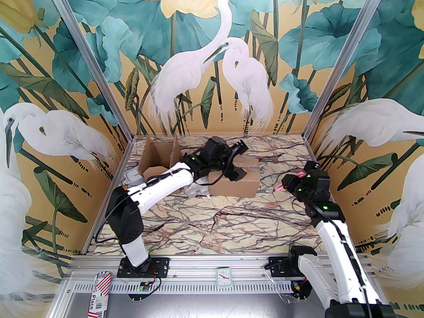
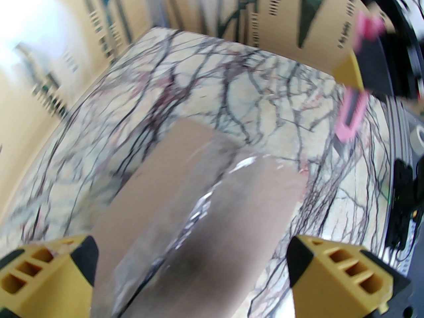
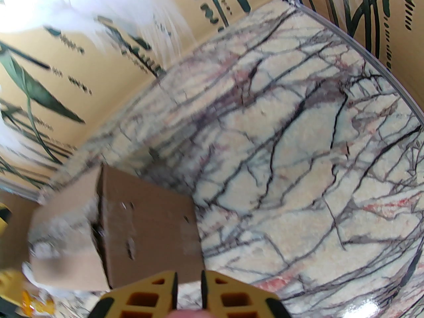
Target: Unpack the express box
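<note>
2 cardboard boxes sit on the marble table (image 1: pixel 212 224). The express box (image 1: pixel 243 185) is in the middle, toward the back. It lies flat with its top flaps down, and shiny tape (image 2: pixel 198 210) runs along the top. The other box (image 1: pixel 159 161) stands behind it on the left with its flaps up. The left gripper (image 2: pixel 192 270) hangs just over the express box. Its 2 yellow fingers (image 2: pixel 334 263) are spread wide and hold nothing. The right gripper (image 1: pixel 287 184) is off to the right of the express box, not touching it. Its fingers are squeezed tight on a pink cutter (image 1: pixel 280 187). Some white wrap (image 1: pixel 195 192) lies by the box's near left corner.
</note>
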You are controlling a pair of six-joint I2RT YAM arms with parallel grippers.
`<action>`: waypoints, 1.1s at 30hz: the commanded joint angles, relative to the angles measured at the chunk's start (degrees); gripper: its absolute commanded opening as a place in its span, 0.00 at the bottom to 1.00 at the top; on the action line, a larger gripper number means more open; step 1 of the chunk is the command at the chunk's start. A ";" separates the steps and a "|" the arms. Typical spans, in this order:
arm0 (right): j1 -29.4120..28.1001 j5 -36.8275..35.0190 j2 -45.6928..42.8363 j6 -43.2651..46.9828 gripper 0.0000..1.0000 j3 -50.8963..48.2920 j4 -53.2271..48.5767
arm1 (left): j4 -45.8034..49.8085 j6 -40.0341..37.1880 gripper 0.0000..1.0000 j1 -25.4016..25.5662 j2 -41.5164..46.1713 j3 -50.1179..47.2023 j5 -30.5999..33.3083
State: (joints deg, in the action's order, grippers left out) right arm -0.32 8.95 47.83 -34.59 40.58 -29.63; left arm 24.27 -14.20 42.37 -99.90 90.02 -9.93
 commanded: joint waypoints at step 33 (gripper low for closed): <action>-10.76 -9.20 24.56 0.47 0.00 10.66 6.07 | 13.78 31.60 0.99 -0.12 -1.01 -2.73 -15.98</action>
State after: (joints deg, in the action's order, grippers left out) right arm -12.58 -4.64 70.06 -34.70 47.57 -26.72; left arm 38.00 17.41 38.76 -100.12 84.42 -20.12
